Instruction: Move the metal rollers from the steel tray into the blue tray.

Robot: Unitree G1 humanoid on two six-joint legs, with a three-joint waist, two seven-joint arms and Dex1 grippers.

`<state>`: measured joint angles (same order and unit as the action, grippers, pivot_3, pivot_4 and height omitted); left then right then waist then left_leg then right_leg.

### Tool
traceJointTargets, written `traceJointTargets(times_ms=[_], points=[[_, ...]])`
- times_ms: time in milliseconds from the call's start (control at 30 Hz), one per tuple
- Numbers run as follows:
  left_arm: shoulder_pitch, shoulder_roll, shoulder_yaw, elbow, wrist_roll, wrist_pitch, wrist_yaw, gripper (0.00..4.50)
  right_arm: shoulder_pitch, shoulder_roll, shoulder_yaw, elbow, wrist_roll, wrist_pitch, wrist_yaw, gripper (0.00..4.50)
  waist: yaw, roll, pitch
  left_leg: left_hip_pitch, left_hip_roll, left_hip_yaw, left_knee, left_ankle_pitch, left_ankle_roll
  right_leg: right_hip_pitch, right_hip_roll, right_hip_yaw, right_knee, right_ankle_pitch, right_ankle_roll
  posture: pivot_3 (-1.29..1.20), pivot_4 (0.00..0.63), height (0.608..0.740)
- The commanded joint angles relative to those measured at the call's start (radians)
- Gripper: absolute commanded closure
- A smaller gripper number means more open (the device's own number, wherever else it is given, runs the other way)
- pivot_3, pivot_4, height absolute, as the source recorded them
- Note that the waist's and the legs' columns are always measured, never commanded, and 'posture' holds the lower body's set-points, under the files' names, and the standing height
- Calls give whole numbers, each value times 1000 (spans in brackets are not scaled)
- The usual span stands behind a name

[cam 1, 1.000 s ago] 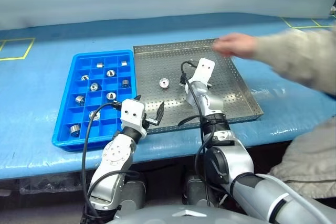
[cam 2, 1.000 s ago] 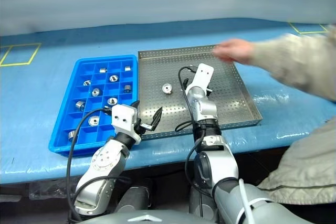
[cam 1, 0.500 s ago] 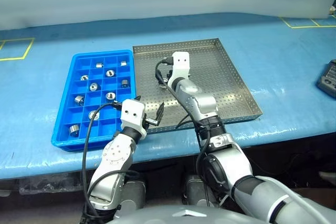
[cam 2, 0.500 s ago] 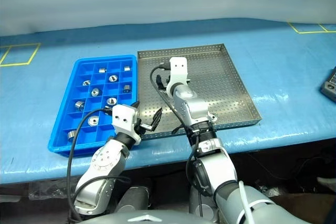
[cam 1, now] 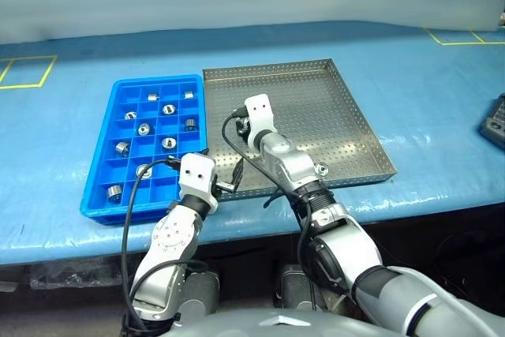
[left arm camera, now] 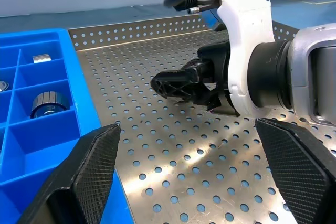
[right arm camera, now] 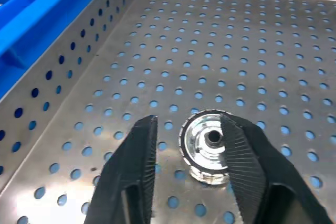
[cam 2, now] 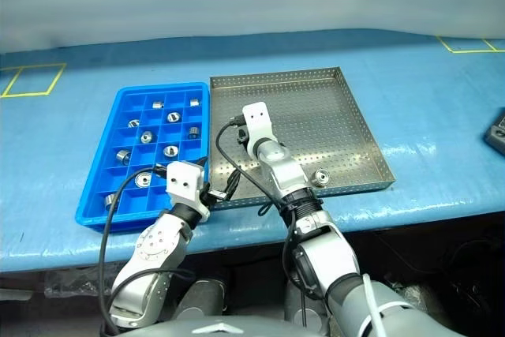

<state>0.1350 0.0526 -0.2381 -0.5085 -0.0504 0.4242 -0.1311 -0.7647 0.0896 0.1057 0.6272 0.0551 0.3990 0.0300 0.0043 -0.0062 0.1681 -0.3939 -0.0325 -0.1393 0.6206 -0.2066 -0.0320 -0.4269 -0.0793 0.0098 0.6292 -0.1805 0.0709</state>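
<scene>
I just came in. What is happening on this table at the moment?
A humanoid robot is moving metal rollers from the steel tray to the blue tray. Its right end effector is low in the steel tray with one finger on each side of a roller, and a small gap shows on one side. A second roller lies near the steel tray's front edge, a little right of its middle. Several rollers sit in the blue tray's compartments. The left end effector hovers open by the trays' front edge, holding nothing.

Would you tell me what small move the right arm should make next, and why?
Probably close the right pincer fully: its fingers flank a metal roller on the steel tray, with a gap showing beside one finger.
</scene>
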Motion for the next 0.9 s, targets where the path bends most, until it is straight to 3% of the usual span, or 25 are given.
traceJointTargets(times_ms=[33,100,500,900], points=[[-11,-3,-8,-37,-2,-23,-2,0,-17,-4,-22,36,-10,-21,-4,3526,-1,0,0,0,0,0,0,0,0,0,0,0,0,0,0,178,150,740],[-13,-3,-8,-35,-2,-25,-3,0,-22,-8,-25,51,-16,-27,-4,3801,-2,0,0,0,0,0,0,0,0,0,0,0,0,0,0,178,150,740],[-20,-5,-12,-23,-4,-27,-4,0,-1,-5,-23,16,-25,-22,-2,3801,-1,0,0,0,1,0,0,0,0,0,1,0,0,0,-1,172,150,740],[-3,-4,18,-41,18,-50,29,0,0,59,76,-355,-7,75,100,3801,-10,0,0,-1,2,0,-1,0,0,-2,2,0,0,0,-1,206,150,740]])
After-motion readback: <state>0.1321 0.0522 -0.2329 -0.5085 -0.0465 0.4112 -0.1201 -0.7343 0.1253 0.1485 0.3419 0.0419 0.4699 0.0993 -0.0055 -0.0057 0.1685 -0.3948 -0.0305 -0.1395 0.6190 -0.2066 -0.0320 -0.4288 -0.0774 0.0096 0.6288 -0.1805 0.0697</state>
